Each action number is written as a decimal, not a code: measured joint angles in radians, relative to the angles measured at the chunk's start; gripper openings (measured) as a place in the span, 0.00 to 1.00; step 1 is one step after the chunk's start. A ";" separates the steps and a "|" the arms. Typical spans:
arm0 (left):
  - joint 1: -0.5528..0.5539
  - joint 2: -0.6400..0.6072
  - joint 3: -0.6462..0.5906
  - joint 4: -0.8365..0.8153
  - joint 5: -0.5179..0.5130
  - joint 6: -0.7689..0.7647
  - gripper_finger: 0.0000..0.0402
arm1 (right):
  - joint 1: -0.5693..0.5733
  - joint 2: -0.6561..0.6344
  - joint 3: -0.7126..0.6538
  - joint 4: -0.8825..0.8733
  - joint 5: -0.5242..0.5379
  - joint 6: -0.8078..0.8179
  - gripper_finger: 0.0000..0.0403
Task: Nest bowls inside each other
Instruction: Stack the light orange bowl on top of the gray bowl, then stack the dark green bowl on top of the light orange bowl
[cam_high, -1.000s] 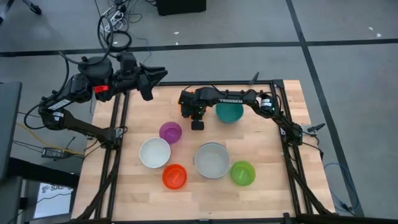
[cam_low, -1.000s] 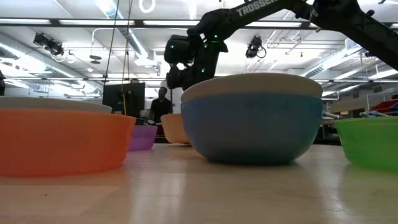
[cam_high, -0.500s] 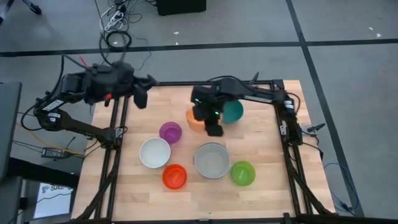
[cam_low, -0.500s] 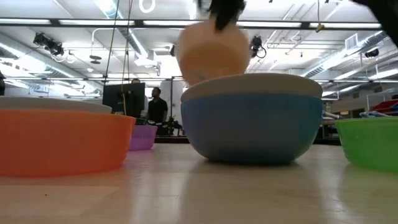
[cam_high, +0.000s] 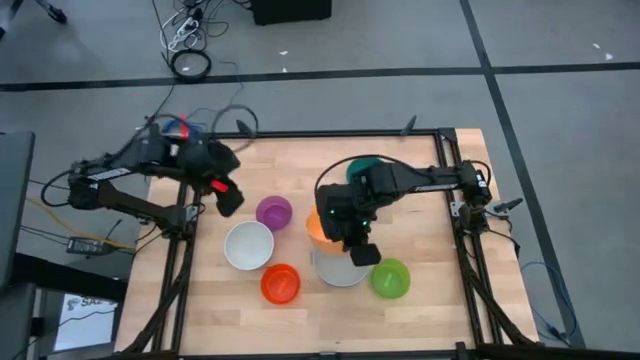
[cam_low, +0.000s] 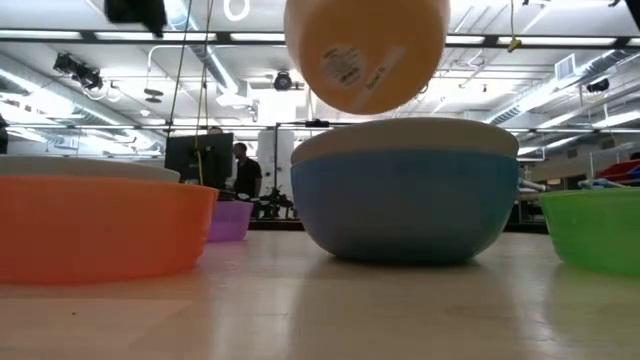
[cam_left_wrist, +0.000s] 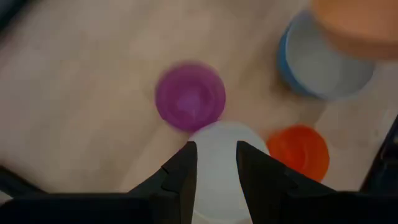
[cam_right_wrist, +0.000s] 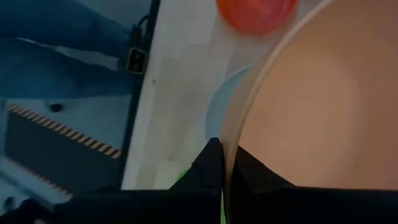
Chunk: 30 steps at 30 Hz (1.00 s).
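The right pincer (cam_high: 365, 252) is clamping the orange bowl's (cam_high: 316, 226) rim, holding it in the air above the grey-in-blue bowls (cam_high: 335, 271) mid-tabletop (cam_high: 430, 210). The left pincer (cam_high: 230, 198) is hovering apart, empty, near the purple bowl (cam_high: 274, 212).

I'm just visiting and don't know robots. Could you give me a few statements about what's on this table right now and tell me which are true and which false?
1. The right end effector grips the pale orange bowl by its rim. True.
2. That bowl rests on the table. False: it hangs in the air above the grey bowl nested in the blue bowl.
3. The left end effector holds the purple bowl. False: it is open and empty above the white bowl.
4. The green bowl sits empty on the table. True.
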 joint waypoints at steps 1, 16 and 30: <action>-0.004 0.000 -0.031 0.015 0.018 -0.018 0.30 | 0.001 0.000 -0.006 -0.005 -0.016 0.004 0.00; -0.068 -0.003 -0.151 0.337 0.119 -0.158 0.30 | 0.042 0.001 -0.130 0.080 -0.130 0.040 0.16; -0.080 -0.002 -0.151 0.524 0.094 -0.258 0.30 | -0.024 -0.038 -0.148 0.058 0.054 0.001 0.27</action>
